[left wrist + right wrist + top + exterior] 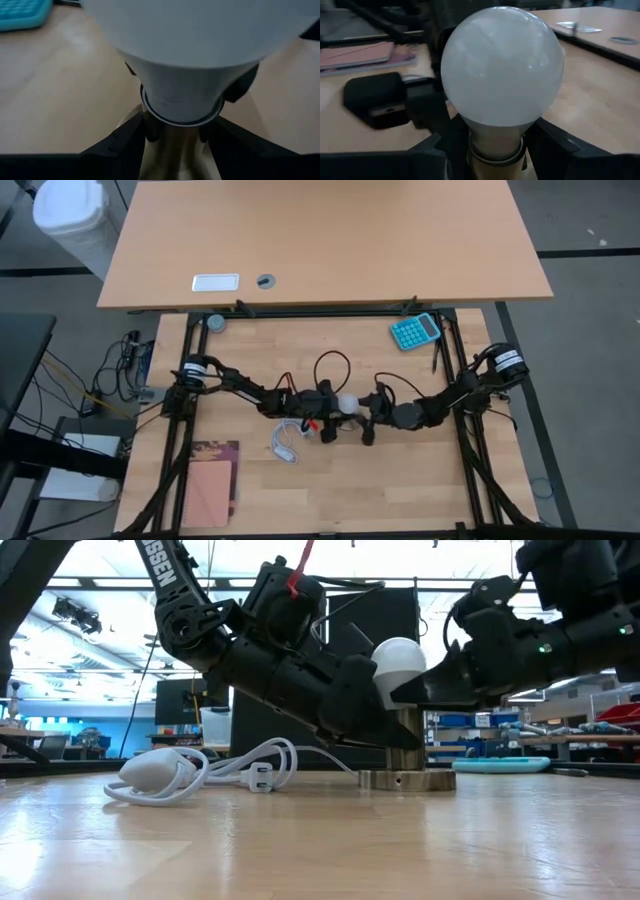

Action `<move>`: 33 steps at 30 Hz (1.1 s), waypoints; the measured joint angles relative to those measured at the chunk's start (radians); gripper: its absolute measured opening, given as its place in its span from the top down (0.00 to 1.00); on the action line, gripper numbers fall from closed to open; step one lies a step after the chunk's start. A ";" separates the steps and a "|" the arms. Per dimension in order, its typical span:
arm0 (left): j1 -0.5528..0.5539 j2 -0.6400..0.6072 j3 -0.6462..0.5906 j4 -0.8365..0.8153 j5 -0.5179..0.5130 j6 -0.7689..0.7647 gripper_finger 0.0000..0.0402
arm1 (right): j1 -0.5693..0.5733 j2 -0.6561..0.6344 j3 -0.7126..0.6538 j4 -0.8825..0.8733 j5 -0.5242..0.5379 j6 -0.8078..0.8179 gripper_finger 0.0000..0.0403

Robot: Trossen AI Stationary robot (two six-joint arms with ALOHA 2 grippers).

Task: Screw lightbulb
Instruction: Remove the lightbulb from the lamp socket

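The near edge of the pale wooden table [400,490] is left bare apart from a pink notebook with a dark patterned cover [212,480] lying by the near left corner. Further in, a white cord with an oval switch and plug [190,768] is seen coiled on the boards, just left of the middle.

At the middle of the table the small white lightbulb with its rounded globe [398,662] is held upright over the round flat grey socket disc [406,779], its pale tapered base [496,140] set into the metallic socket stem [176,155]. The left gripper [175,132] is clamped on that stem just under the bulb, a dark finger seen on each side. The right gripper [492,142] is part open around the bulb's base from the opposite side, its fingers on either side of the neck below the globe. From table height the socket's disc and part of its stem are seen below both dark gripper bodies, with most of the globe shown above them.

Toward the far right corner a turquoise calculator [415,330] is lying, well apart from the arms. Beyond the far edge a second, larger tan desk [330,240] is seen, with a flat white rectangle [215,282] on it.
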 joint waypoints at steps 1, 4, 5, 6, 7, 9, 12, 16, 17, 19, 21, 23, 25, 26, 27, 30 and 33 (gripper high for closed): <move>0.000 0.000 0.000 0.000 0.016 0.010 0.49 | -0.001 0.000 -0.008 0.014 -0.023 0.000 0.57; 0.000 0.000 0.000 0.002 0.081 0.044 0.49 | -0.011 -0.001 -0.042 0.069 -0.112 -0.003 0.56; 0.000 0.000 0.001 0.003 0.102 0.054 0.49 | -0.019 -0.001 -0.055 0.092 -0.153 -0.011 0.56; 0.000 0.000 0.001 0.006 0.121 0.066 0.49 | -0.027 -0.001 -0.069 0.117 -0.197 -0.021 0.56; 0.000 0.000 0.001 0.009 0.139 0.076 0.49 | -0.039 -0.001 -0.081 0.139 -0.246 -0.033 0.56; 0.000 0.000 0.002 0.015 0.172 0.098 0.49 | -0.069 -0.001 -0.094 0.173 -0.351 -0.065 0.56; -0.001 0.001 0.001 0.021 0.192 0.123 0.49 | -0.128 -0.001 -0.092 0.177 -0.519 -0.115 0.56; -0.001 0.002 0.001 0.028 0.202 0.126 0.49 | -0.213 0.000 -0.086 0.179 -0.695 -0.137 0.56; 0.000 0.002 0.001 0.028 0.201 0.123 0.49 | -0.232 0.000 -0.086 0.178 -0.730 -0.137 0.56; 0.000 0.002 0.001 0.028 0.197 0.110 0.49 | -0.259 0.000 -0.086 0.172 -0.769 -0.114 0.56; 0.000 0.002 0.001 0.027 0.191 0.098 0.49 | -0.276 0.000 -0.088 0.166 -0.788 -0.083 0.54; 0.000 0.002 0.001 0.024 0.187 0.096 0.49 | -0.280 -0.001 -0.101 0.170 -0.803 -0.058 0.51; -0.001 0.002 0.000 0.021 0.190 0.089 0.49 | -0.280 -0.007 -0.113 0.162 -0.800 -0.021 0.46; -0.001 0.002 0.000 0.022 0.190 0.081 0.49 | -0.280 -0.008 -0.119 0.164 -0.784 0.002 0.43; -0.001 0.002 0.000 0.022 0.191 0.080 0.49 | -0.279 -0.008 -0.126 0.165 -0.768 0.021 0.41; 0.000 0.002 0.000 0.021 0.186 0.074 0.49 | -0.264 -0.008 -0.144 0.167 -0.700 0.063 0.33; -0.001 0.002 0.000 0.014 0.163 0.066 0.49 | -0.212 -0.008 -0.149 0.167 -0.606 0.095 0.30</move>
